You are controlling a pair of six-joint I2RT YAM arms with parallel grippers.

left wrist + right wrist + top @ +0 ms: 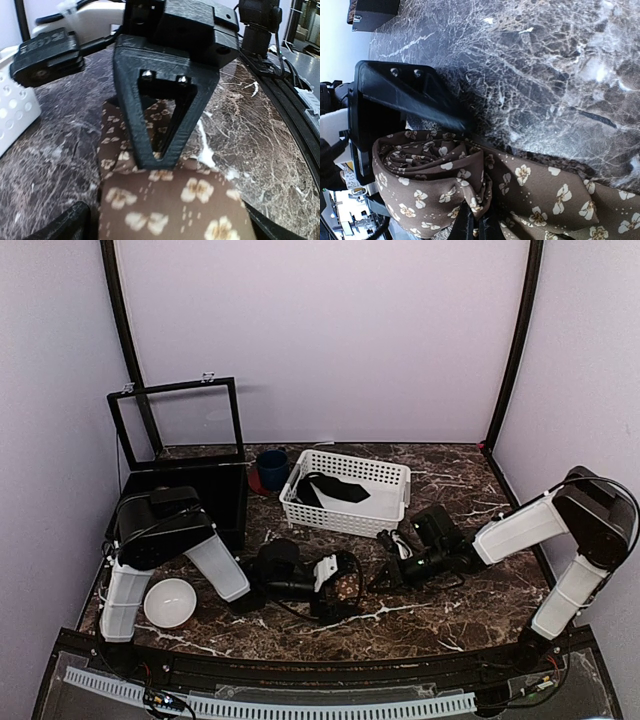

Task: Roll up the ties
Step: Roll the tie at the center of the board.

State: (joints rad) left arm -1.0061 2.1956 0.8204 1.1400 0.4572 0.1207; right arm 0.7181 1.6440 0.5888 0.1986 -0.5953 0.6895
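Here, at the near left of the dark brown marble-patterned bench [440, 615], a small round white bowl [168, 602] sits just beside the left arm's base. Toward mid-bench, the dark brown necktie with a tan flower print [430, 170] lies partly rolled. Its loose coil rests on the stone and its unrolled tail runs flat away from the coil along the surface. The left claw [338, 587] is spread wide around the coil, its black fingers [67, 225] standing one on either side of the cloth. Facing it, the right claw [156, 157] is pressed together into a single black wedge, tip down on the top of the coil. The right wrist view shows a fold of the cloth bunched at those closed tips, though whether any fabric is caught between them cannot be told. Farther back, a white perforated plastic basket [385, 475] stands at centre bench with a second dark, pointed necktie [340, 490] lying inside. Just left of the basket is a dark blue cup [272, 468], upright. At the far left, a black box with a framed see-through lid [180, 425] stands open, its lid raised against the pale lilac wall [350, 340].
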